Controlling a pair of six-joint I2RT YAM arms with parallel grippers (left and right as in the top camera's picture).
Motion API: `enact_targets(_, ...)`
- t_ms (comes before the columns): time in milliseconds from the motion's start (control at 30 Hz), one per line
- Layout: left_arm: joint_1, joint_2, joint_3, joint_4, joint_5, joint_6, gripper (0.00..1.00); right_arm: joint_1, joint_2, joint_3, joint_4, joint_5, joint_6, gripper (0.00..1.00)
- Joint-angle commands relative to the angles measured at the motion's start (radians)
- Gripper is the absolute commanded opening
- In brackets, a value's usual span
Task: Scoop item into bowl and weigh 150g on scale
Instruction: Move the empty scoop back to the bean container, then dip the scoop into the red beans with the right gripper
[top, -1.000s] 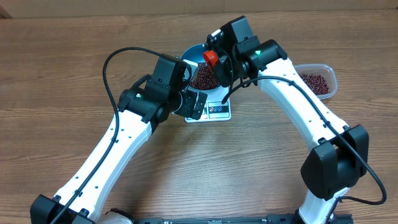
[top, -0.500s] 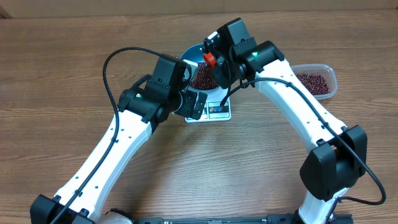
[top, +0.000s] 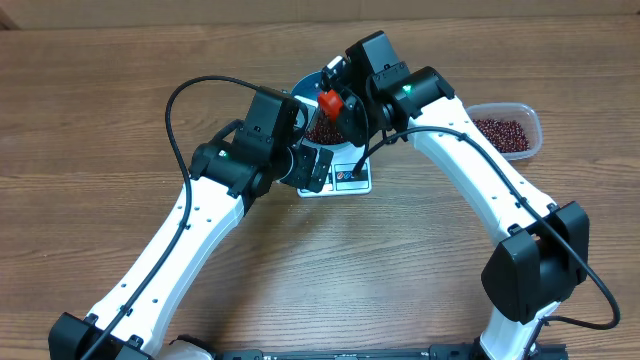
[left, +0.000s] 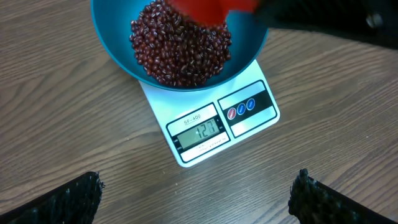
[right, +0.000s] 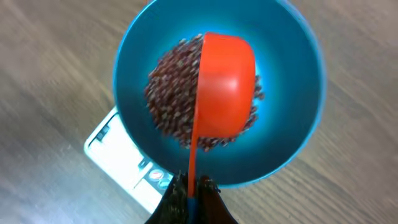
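Beans below R claw, not touching its scoop

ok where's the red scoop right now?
Overhead, centre-back: the red scoop is held by the right gripper over the beans in the blue bowl on the scale.

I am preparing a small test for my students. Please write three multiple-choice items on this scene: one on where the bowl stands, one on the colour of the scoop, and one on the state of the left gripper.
1. The bowl stands on: A a plate; B the scale; C a tray.
2. The scoop is: A green; B white; C red.
3. The left gripper is: A open; B shut on the scoop; C shut on the bowl.

Key: 1 B, the white scale shows under the bowl. 2 C, it is plainly red above the beans. 3 A, its fingers stand wide apart and hold nothing.
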Motion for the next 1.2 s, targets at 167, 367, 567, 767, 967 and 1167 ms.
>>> enact_targets(167,-0.001,-0.010,-0.003,0.003,0.010,0.018,0.99,-0.005,-0.042,0.031,0.010,0.031,0.099,0.04)
enact_targets(367,-0.001,-0.010,-0.003,0.003,0.010,0.018,1.00,-0.052,-0.086,0.034,0.012,-0.002,0.203,0.03)
enact_targets(567,-0.001,-0.010,-0.003,0.003,0.010,0.018,1.00,-0.186,-0.185,0.034,-0.004,-0.060,0.230,0.04)
enact_targets(767,-0.001,-0.010,-0.003,0.003,0.010,0.018,1.00,-0.409,-0.216,0.033,-0.106,-0.037,0.267,0.04)
enact_targets(967,-0.001,-0.010,-0.003,0.003,0.010,0.018,0.99,-0.582,-0.205,-0.022,-0.211,0.114,0.303,0.04)
enact_targets(1167,-0.001,-0.010,-0.003,0.003,0.010,0.018,1.00,-0.626,-0.204,-0.141,-0.206,0.171,0.271,0.04)
